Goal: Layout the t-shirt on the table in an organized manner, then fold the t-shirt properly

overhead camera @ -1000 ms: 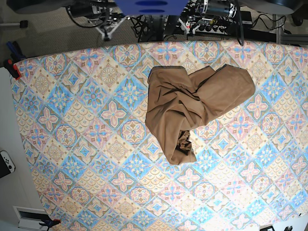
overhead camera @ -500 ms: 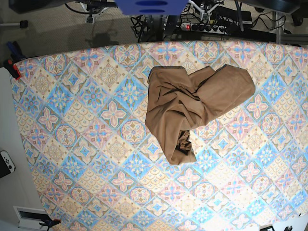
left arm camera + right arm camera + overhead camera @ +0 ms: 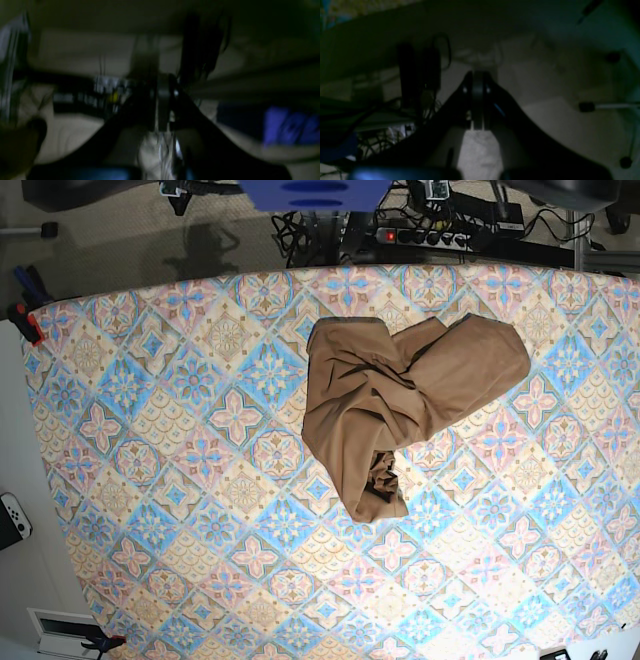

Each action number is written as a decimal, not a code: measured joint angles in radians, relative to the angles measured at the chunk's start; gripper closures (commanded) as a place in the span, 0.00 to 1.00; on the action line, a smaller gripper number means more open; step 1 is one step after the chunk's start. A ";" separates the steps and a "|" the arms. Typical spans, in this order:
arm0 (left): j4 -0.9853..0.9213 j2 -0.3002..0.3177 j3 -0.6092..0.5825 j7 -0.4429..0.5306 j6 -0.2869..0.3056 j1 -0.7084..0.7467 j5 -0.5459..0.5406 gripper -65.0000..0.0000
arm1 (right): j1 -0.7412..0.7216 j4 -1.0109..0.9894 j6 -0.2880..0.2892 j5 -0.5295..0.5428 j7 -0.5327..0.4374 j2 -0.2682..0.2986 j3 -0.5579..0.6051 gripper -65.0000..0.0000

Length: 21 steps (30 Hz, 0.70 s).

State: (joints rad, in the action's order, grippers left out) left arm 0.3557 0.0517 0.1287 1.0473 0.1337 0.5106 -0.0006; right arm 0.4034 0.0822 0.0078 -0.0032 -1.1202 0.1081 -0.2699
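Observation:
The tan-brown t-shirt lies crumpled in a heap on the patterned table, right of centre toward the far edge. A bunched fold hangs down at its near end. Neither arm reaches over the table in the base view. In the left wrist view my left gripper appears shut, blurred, over a dim floor beyond the table. In the right wrist view my right gripper has its jaws pressed together with nothing between them, above dim floor and cables.
A blue mount and a power strip with cables sit behind the table's far edge. Red clamps grip the left corner. A white controller lies off the table's left side.
The arm parts seen at the top edge of the base view have drawn back but still show there. The t-shirt has not moved.

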 measured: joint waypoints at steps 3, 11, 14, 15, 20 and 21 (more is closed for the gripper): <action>0.297 -0.024 -0.003 -0.003 0.002 0.158 0.004 1.00 | 0.048 0.127 0.000 0.000 -0.002 -0.003 -0.040 1.00; 0.742 -0.069 -0.025 -0.001 0.003 0.342 0.001 1.00 | 0.288 0.683 0.000 0.005 -0.014 -0.020 -0.101 1.00; 0.842 -0.068 -0.030 -0.009 0.004 0.394 0.004 1.00 | 0.362 0.832 0.000 -0.002 0.002 -0.053 -0.099 1.00; 0.888 -0.068 -0.042 -0.014 -0.003 0.420 -0.011 1.00 | 0.382 0.884 0.000 -0.007 -0.001 -0.062 -0.095 1.00; 1.199 -0.063 -0.065 -0.076 0.000 0.501 -0.003 1.00 | 0.468 1.117 -0.001 0.001 0.040 -0.066 -0.088 1.00; 1.266 -0.063 -0.062 -0.127 0.003 0.505 -0.008 1.00 | 0.485 1.167 0.001 0.006 0.079 -0.063 -0.074 1.00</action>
State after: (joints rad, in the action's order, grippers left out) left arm 1.6215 -0.0113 0.0666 0.9207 0.1364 1.0153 -0.0086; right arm 0.8886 1.2491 0.0086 0.0025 -1.0412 0.0448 -0.3443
